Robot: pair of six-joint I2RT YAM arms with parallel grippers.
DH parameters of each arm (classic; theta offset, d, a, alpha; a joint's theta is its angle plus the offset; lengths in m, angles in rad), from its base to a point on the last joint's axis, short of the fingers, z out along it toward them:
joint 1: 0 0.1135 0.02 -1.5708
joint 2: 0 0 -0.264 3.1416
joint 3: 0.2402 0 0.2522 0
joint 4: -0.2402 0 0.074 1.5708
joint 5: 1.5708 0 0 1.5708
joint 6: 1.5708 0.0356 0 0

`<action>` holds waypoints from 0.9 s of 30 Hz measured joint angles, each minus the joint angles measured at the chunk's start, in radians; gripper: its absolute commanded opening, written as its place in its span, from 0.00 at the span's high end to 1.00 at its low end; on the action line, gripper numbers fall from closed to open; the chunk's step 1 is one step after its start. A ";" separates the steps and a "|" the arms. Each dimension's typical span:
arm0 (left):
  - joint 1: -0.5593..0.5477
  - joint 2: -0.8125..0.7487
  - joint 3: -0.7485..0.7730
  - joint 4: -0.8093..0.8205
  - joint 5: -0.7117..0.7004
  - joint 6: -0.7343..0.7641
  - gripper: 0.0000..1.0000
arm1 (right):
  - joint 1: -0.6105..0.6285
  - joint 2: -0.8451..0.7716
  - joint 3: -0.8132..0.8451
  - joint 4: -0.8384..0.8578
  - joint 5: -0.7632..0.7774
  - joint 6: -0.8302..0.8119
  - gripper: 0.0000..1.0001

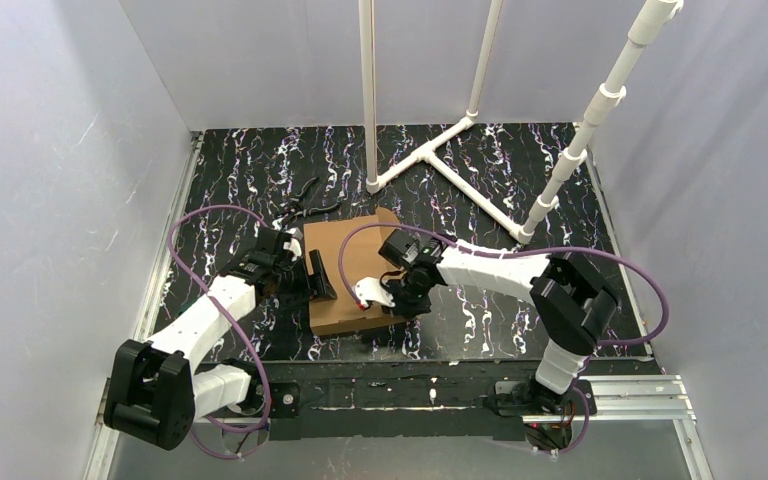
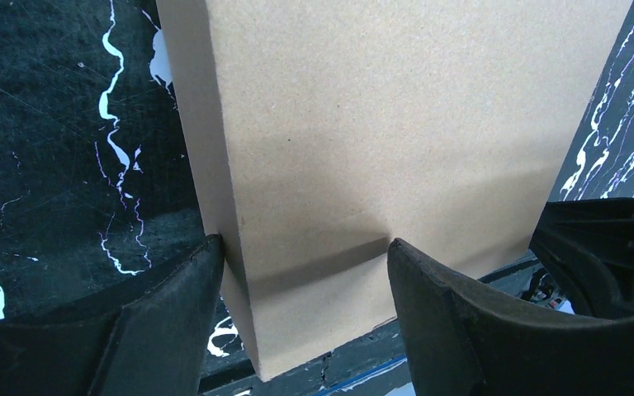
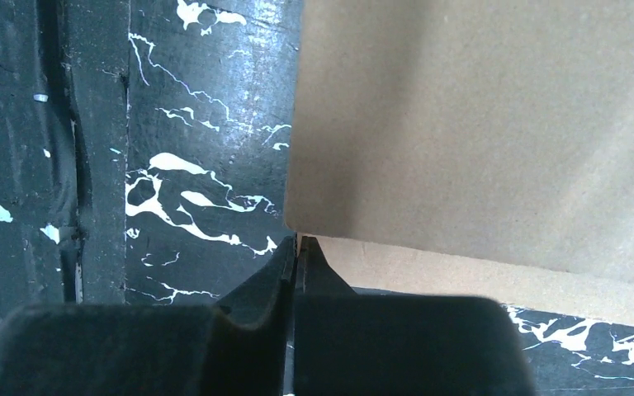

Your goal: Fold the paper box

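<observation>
Black pliers (image 1: 303,205) lay on marbled black tabletop (image 1: 240,160), 10 o'clock; white pipe frame (image 1: 428,155) stood 1 o'clock.

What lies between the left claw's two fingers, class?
The paper box: its edge sits between the fingers of the open left claw, seen in the left wrist view.

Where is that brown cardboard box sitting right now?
From above, the paper box lies mid-table between the left hand and right hand, just nearer than the black pliers.
</observation>
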 measured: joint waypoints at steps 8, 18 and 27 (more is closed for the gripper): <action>0.000 0.006 0.002 0.005 0.000 0.002 0.31 | 0.018 0.028 0.042 -0.042 0.018 0.015 0.99; 0.000 0.016 0.008 0.005 -0.001 0.008 0.31 | 0.022 0.096 0.134 -0.136 0.024 0.051 0.99; 0.002 0.019 0.011 0.009 0.012 0.011 0.30 | -0.003 0.061 0.097 -0.069 0.011 0.085 0.48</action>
